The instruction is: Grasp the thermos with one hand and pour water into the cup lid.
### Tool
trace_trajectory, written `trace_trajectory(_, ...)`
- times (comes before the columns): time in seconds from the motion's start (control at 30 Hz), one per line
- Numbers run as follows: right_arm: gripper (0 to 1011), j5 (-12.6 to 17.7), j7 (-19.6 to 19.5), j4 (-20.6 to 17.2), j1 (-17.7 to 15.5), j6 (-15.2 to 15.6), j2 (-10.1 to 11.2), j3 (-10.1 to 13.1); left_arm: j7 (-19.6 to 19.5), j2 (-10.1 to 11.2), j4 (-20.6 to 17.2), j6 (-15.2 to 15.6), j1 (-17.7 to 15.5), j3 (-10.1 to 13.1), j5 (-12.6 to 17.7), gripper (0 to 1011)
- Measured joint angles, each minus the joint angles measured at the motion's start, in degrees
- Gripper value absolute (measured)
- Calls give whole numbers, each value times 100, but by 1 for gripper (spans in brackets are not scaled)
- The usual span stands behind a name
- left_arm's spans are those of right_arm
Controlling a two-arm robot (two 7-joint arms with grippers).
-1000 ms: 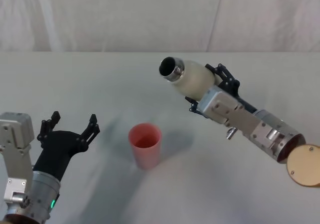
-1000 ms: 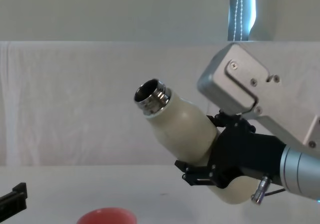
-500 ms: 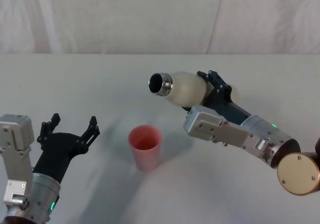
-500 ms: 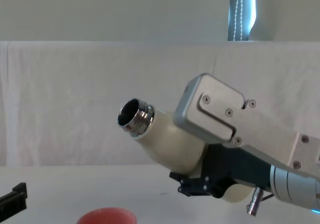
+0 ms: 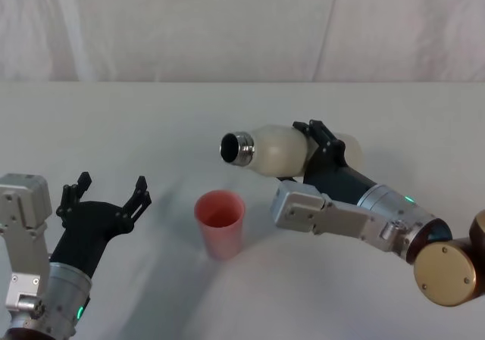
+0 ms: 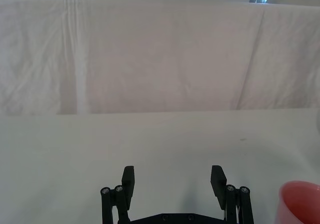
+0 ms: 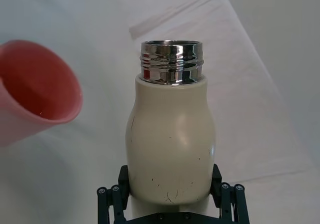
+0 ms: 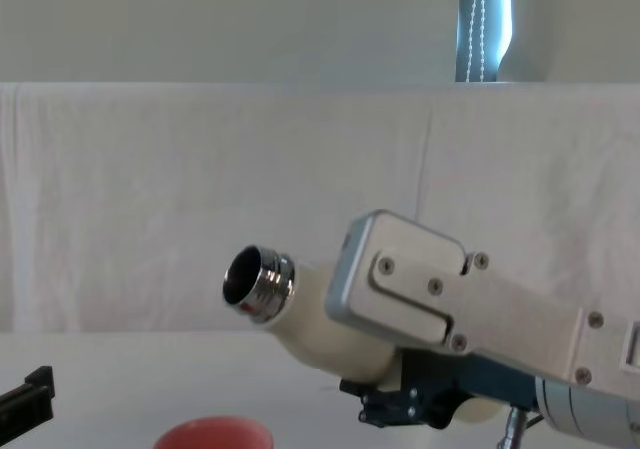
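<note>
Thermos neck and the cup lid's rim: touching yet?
Apart. In the chest view the thermos, held tilted by the right claw, has its steel neck above the cup lid with white backdrop between them. The left claw sits open, idle.

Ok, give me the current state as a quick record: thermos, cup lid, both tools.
thermos: held in the air, tilted close to level, open steel neck pointing toward the robot's left
cup lid: upright on the table, below and just short of the neck
water: none seen pouring
right tool: holding the thermos body
left tool: open, holding nothing, to the left of the cup lid
</note>
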Motion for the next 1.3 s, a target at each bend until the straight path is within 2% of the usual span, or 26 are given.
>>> trace_trajectory(0.93,951,-1126,-132,-75,85,236,181,-370,0,0,0,0,0,0,0,1001)
trace_trajectory(1.3,951,-1412,-175,-131,79,297,210,-450,0,0,0,0,0,0,0,1001)
